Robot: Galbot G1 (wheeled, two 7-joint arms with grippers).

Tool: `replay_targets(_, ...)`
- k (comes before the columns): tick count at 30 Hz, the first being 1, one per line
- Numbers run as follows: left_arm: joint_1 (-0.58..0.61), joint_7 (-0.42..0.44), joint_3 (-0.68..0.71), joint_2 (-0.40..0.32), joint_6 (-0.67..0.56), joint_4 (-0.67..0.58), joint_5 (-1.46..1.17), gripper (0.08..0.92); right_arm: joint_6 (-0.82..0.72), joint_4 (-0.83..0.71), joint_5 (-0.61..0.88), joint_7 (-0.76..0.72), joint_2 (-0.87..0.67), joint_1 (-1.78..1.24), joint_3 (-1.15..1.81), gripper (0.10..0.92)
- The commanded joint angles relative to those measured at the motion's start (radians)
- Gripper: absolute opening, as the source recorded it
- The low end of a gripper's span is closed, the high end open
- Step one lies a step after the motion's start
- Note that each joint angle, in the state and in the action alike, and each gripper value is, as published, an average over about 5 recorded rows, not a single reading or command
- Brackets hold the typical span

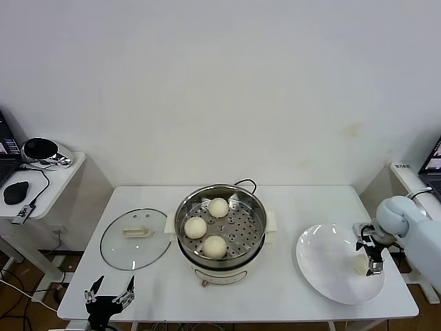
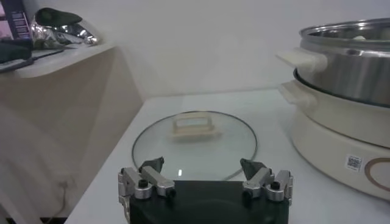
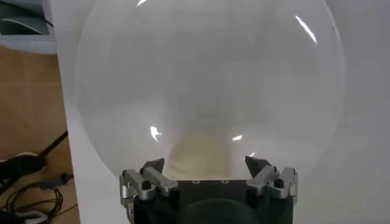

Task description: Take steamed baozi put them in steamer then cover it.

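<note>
The steamer [image 1: 256, 233] stands mid-table with three steamed baozi [image 1: 215, 246] on its perforated tray. A fourth baozi [image 1: 360, 264] lies on the white plate [image 1: 324, 265] at the right. My right gripper [image 1: 368, 252] hangs just over it, open, one finger on either side; in the right wrist view the bun [image 3: 204, 149] shows blurred between the jaws of this gripper [image 3: 204, 164]. The cover [image 1: 136, 238], a glass lid with a cream handle, lies flat on the table left of the steamer. My left gripper [image 1: 109, 293] waits open at the table's front left edge, facing the cover [image 2: 195, 143].
A side table [image 1: 48, 183] with a helmet-like object and a mouse stands at the far left. The steamer's black cord [image 1: 244, 183] runs behind the pot. The steamer's body [image 2: 347, 91] rises to the right of the left gripper [image 2: 204, 165].
</note>
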Motion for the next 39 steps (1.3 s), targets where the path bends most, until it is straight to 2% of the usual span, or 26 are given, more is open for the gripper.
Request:
replay_targets(1,-0.001,0.000,0.001,-0.001,0.000,0.003,0.002,0.823,0.003,-0.027,-0.006,0.011,0.011,-0.013,0.009,0.823)
replay_targets(17,-0.003,-0.001,0.007,-0.003,0.000,0.012,0.010,0.823,0.001,-0.047,0.011,0.034,0.013,-0.009,0.013,0.817)
replay_targets(20,-0.001,-0.001,0.008,-0.003,-0.001,0.011,0.010,0.823,-0.002,-0.050,0.011,0.034,0.013,-0.006,0.015,0.764)
replay_targets(27,0.000,-0.001,0.015,-0.004,-0.001,0.007,0.016,0.823,-0.013,-0.053,0.036,0.031,0.003,0.015,0.011,0.560)
replay_targets(30,-0.001,-0.001,0.018,-0.004,-0.001,0.005,0.019,0.823,-0.024,-0.038,0.068,0.026,-0.012,0.051,-0.013,0.498)
replay_targets(39,-0.011,-0.009,0.015,0.000,-0.007,0.006,0.034,0.823,-0.099,0.041,0.301,0.001,-0.045,0.398,-0.293,0.475)
